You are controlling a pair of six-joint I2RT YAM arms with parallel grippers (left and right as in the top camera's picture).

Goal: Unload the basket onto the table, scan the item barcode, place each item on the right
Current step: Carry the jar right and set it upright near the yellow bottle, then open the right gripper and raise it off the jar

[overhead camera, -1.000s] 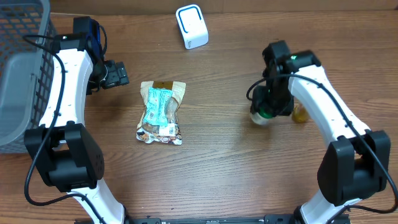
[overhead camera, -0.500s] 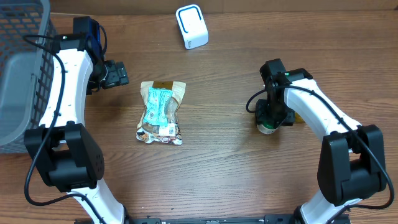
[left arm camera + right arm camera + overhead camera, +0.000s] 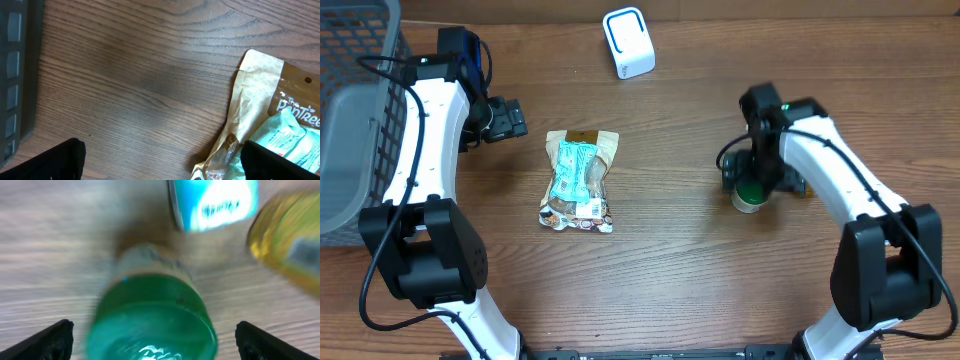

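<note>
The scan looks unfinished, or at least nothing here shows it done: the white scanner (image 3: 628, 42) sits at the far edge of the table, and no item is near it. The item in play seems to be the green-capped bottle (image 3: 750, 196), which stands upright on the wood right of centre, well apart from the scanner. The right gripper (image 3: 754, 178) hangs directly above it, and in the wrist view its fingers (image 3: 52, 339) stand wide at either side of the green cap, with table showing between each finger and the bottle. That picture is blurred, so this is hedged, but the bottle appears to rest on the table and not in a grip. Just beyond it lie a blue-labelled item (image 3: 212, 202) and a yellow bottle (image 3: 289, 245), close enough to crowd any pick. The left gripper (image 3: 508, 118) is at the far left beside the grey basket (image 3: 350, 110), its jaws also wide and holding nothing. It hovers just beyond the top corner of a snack pouch (image 3: 578, 180) that lies flat left of centre. What is left, as I judge it, is the whole of the work: closing on the bottle, carrying it to the scanner and turning its barcode to the window. No barcode is legible on the bottle from here.
</note>
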